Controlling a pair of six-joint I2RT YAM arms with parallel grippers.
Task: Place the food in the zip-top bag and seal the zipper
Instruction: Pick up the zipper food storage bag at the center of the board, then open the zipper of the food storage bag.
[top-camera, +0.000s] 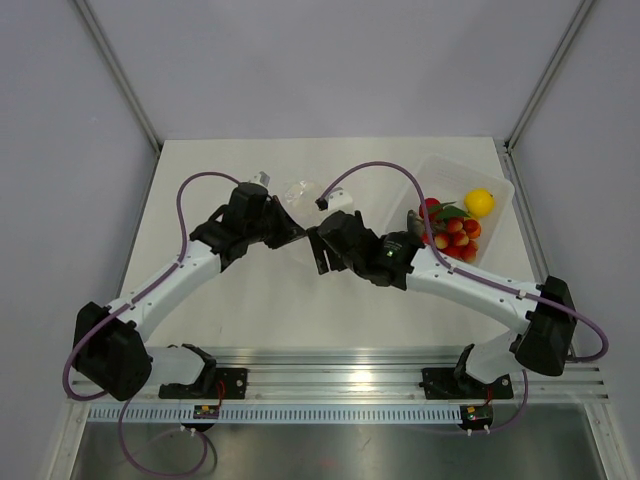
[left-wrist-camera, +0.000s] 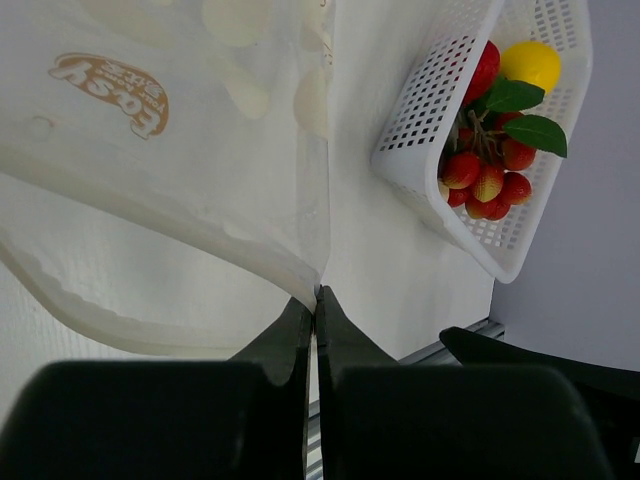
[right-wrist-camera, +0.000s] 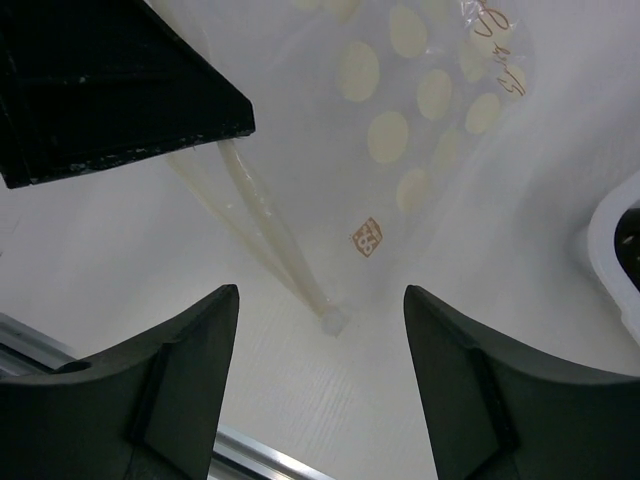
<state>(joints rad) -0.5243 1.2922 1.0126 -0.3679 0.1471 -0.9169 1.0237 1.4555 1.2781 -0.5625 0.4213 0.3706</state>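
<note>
Pincers, two of them, meet near the middle of the surface (top-camera: 250, 300). The left pincer (left-wrist-camera: 315, 300) is pressed together, and it grips a thin edge of the bag (left-wrist-camera: 180, 170) right at its tips. The right pincer (right-wrist-camera: 318, 292) is wide apart and holds nothing.

One bag is here, clear with pale round dots. It sits between the two pincers and spreads away from them, toward the far side of the surface. One zipper (right-wrist-camera: 265, 225) runs along its near edge. In the right wrist view the zipper is a long pale strip on a slant. It starts under the left pincer at the top left and comes down to the right. Its low end stops just in front of the gap in the right pincer and hangs in the air, well above the surface. I cannot tell if the rest of the bag is lifted or lies flat.

One white basket (left-wrist-camera: 430, 100) with small holes stands off to the right, well apart from the bag. All the food (left-wrist-camera: 490, 170) is in it. I count one yellow lemon (left-wrist-camera: 530, 62), two green leaves (left-wrist-camera: 540, 133) and at least six red pieces (left-wrist-camera: 462, 168), bunched close.
</note>
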